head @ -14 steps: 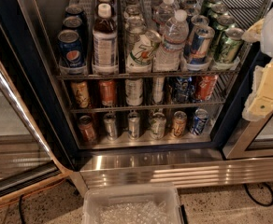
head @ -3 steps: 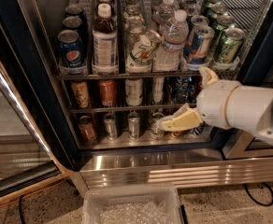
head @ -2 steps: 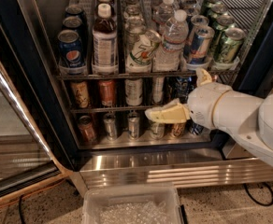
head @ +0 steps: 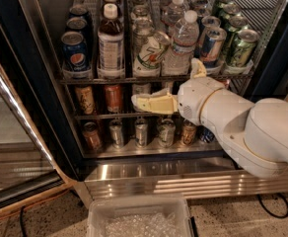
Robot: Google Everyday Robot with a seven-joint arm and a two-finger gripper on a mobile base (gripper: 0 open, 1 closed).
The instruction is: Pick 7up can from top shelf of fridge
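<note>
The 7up can (head: 151,54), white with a green "7", leans tilted at the front of the top shelf (head: 92,79), in the third lane from the left. The fridge (head: 183,174) stands with its door open. My gripper (head: 164,82) is on the white arm coming in from the lower right. It sits in front of the second shelf, just below and slightly right of the 7up can. It is open and empty: one cream finger (head: 154,103) points left and the other (head: 198,68) points up at the shelf rail.
Pepsi cans (head: 75,51), a brown bottle (head: 110,38), water bottles (head: 183,41), a blue can (head: 212,44) and green cans (head: 242,47) share the top shelf. Smaller cans fill the lower shelves. The glass door (head: 16,132) hangs open at left. A clear bin (head: 139,218) lies on the floor.
The arm has swung in from the right edge and moved left and down. The gripper has come down from beside the top shelf to just under the top shelf rail.
</note>
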